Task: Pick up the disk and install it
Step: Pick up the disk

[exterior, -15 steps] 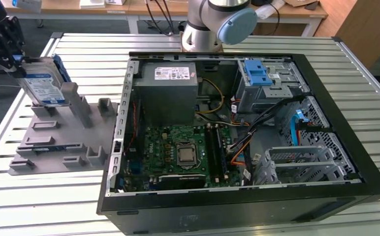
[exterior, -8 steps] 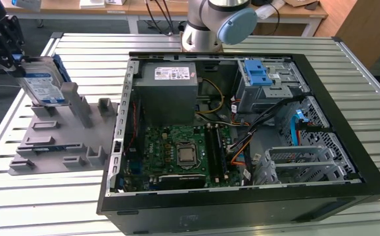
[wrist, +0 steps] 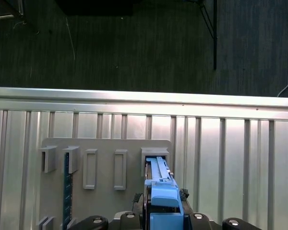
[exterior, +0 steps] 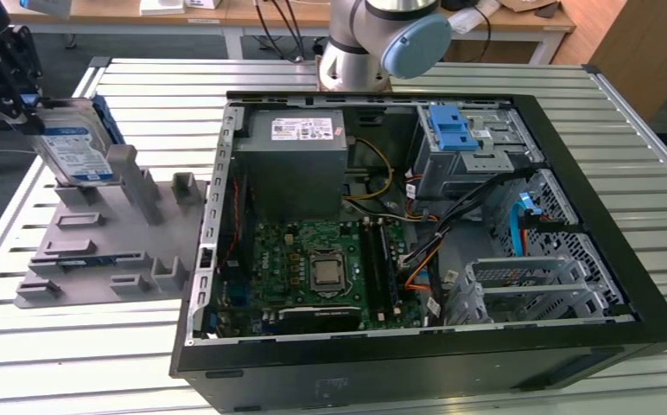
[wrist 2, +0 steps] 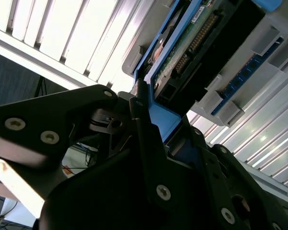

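The gripper [wrist 2: 145, 101] is seen closest, its jaws pinched on the blue carrier edge of the disk [wrist 2: 192, 43]. In the exterior view the disk is held upright at the exterior view's left, its lower edge at a slot of the grey holder [exterior: 92, 238]. It is kept well apart from the open computer case [exterior: 426, 216] on the slatted table [exterior: 644, 147].

The disk [exterior: 78, 145] was silver with a white-and-blue label and a blue frame. The gripper [exterior: 25, 104] was black. The holder tray [exterior: 98, 255] was grey. The computer case [exterior: 426, 376] was black, its circuit board [exterior: 310, 268] green. The table [exterior: 92, 363] had shiny silver stripes.
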You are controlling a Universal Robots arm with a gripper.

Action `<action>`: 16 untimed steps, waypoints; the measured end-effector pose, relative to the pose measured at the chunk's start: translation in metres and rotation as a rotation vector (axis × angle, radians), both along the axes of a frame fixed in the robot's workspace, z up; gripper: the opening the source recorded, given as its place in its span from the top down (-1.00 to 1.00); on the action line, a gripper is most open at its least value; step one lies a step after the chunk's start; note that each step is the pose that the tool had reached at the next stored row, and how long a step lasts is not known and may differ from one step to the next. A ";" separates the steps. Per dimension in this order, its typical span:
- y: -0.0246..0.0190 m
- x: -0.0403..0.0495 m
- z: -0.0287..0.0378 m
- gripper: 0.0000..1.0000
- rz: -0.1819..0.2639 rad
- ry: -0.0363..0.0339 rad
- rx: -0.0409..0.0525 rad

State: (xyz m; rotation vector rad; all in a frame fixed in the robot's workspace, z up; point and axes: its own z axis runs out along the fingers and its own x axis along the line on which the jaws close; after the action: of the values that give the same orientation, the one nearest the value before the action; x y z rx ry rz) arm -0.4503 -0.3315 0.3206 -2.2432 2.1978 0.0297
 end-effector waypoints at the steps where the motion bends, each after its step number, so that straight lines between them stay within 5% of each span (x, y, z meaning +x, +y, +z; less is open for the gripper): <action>1: 0.0000 0.0000 0.0002 0.27 0.000 0.0000 0.0000; 16: 0.0000 0.0000 0.0040 0.27 0.000 -0.0001 0.0000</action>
State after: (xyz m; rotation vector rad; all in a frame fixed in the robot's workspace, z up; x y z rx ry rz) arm -0.4503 -0.3315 0.3246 -2.2431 2.1977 0.0296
